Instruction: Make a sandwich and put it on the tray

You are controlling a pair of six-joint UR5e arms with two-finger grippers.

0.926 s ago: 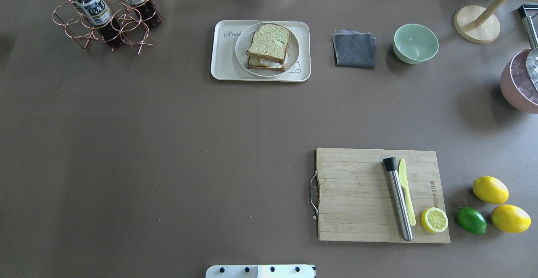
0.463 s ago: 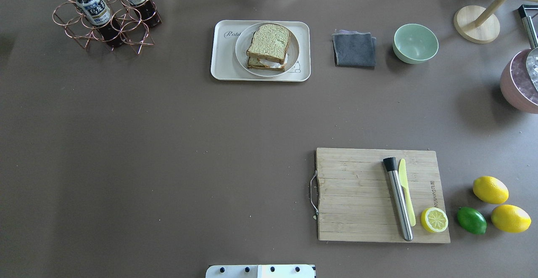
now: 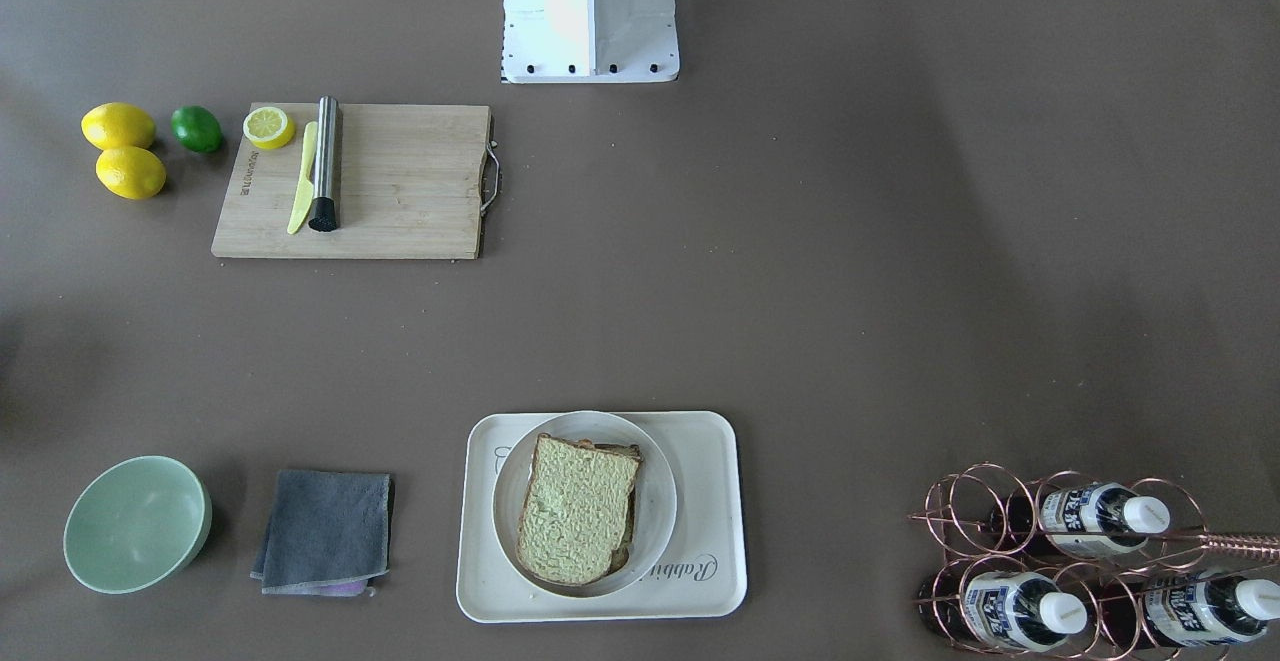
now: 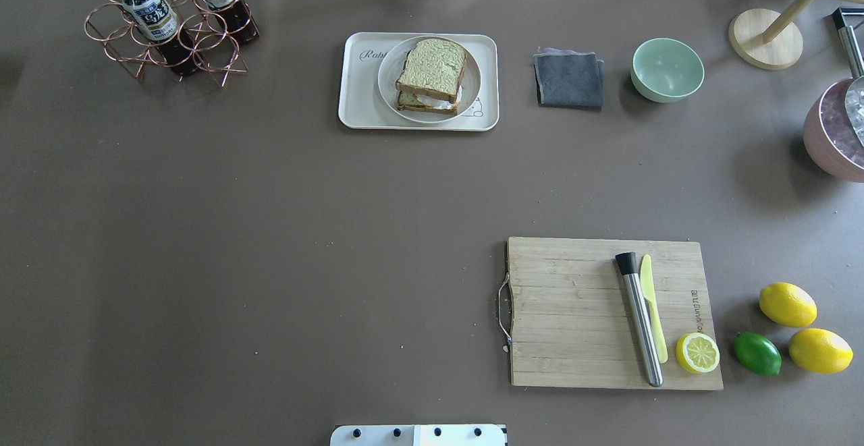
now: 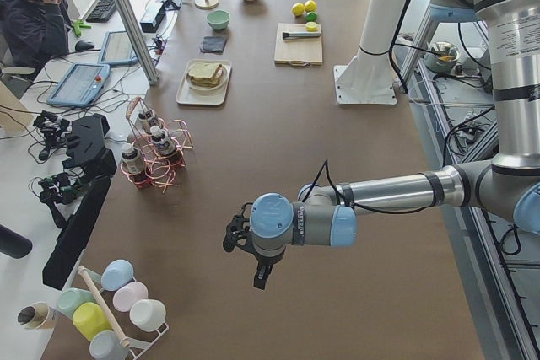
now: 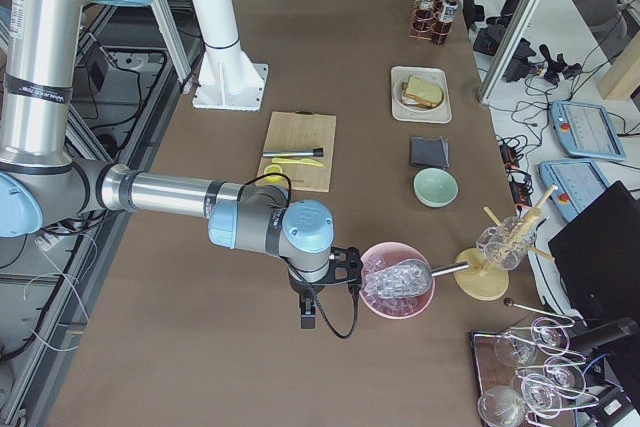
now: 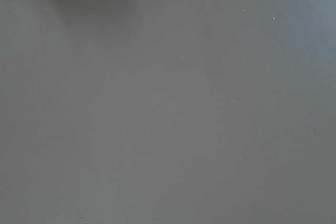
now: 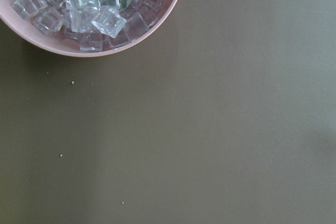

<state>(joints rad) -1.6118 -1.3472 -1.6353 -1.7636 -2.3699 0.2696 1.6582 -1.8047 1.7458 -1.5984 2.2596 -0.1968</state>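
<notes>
The sandwich (image 4: 432, 68), two brown-crusted bread slices with white egg showing between them, sits on a round white plate (image 4: 387, 88). The plate stands on the cream tray (image 4: 354, 105) at the table's far middle. The sandwich (image 3: 578, 511) and tray (image 3: 705, 441) also show in the front-facing view. Neither gripper shows in the overhead view. The left gripper (image 5: 260, 278) hangs over bare table far from the tray in the exterior left view. The right gripper (image 6: 305, 319) hangs beside a pink ice bowl (image 6: 396, 280) in the exterior right view. Both are open.
A wooden cutting board (image 4: 574, 311) holds a steel muddler (image 4: 639, 318), a yellow knife (image 4: 652, 308) and a lemon half (image 4: 697, 353). Two lemons (image 4: 787, 304) and a lime (image 4: 757, 353) lie right of it. A grey cloth (image 4: 569, 79), green bowl (image 4: 667, 69) and bottle rack (image 4: 169, 24) stand along the back.
</notes>
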